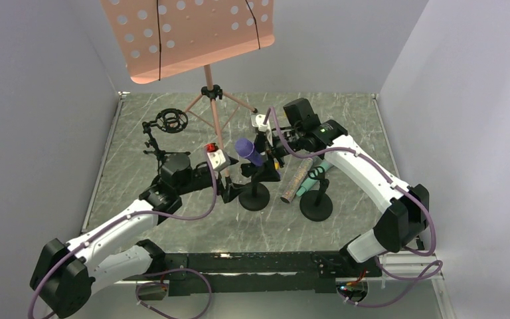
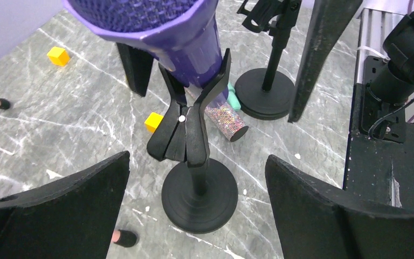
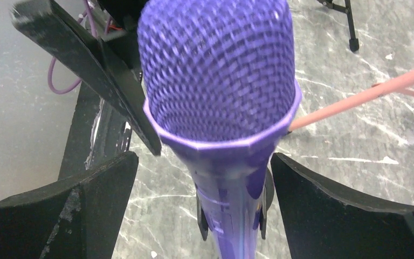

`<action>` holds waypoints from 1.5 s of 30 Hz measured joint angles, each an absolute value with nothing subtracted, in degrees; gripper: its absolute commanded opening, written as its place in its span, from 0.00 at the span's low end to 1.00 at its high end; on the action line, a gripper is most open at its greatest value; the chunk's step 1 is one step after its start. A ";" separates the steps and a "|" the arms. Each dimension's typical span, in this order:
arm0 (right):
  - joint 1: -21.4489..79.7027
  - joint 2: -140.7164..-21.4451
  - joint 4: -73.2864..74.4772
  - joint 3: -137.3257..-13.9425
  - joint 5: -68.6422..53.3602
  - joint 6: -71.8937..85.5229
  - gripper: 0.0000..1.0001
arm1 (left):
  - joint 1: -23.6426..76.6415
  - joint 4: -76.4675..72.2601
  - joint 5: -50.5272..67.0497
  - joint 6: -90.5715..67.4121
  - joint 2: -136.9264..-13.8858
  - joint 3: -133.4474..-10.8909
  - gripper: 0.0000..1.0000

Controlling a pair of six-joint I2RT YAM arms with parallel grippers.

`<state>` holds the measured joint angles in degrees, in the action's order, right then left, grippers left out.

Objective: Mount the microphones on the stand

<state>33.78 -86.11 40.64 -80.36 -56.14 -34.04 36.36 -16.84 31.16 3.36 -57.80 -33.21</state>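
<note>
The purple microphone [image 1: 248, 151] sits tilted in the clip of the middle black stand [image 1: 254, 197]. In the right wrist view its mesh head [image 3: 215, 70] fills the frame, and its body stands between my right gripper's [image 3: 205, 162] open fingers with a gap on each side. My right gripper [image 1: 270, 159] is at the clip. My left gripper [image 1: 229, 191] is open and empty, about level with the clip. The glittery microphone [image 1: 297, 179] and the mint-teal one [image 1: 317, 174] lie on the table beside the right stand [image 1: 316, 206].
A pink music stand [image 1: 192, 33] on a tripod stands at the back. A third black stand with a ring mount [image 1: 170, 121] is at the back left. Two yellow cubes [image 2: 57, 55] [image 2: 153, 122] lie on the marble table.
</note>
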 measured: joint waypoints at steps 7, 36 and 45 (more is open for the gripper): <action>31.18 -83.35 39.72 -76.73 -55.66 -33.80 1.00 | 36.36 -8.64 25.50 4.25 -50.15 -33.54 0.99; 25.21 -80.95 42.70 -70.74 -60.64 -46.76 1.00 | 33.69 15.77 0.23 12.82 -32.42 -37.17 0.99; 25.36 -81.78 42.83 -70.74 -60.60 -46.33 0.99 | 31.68 15.79 1.93 12.56 -32.88 -37.17 0.99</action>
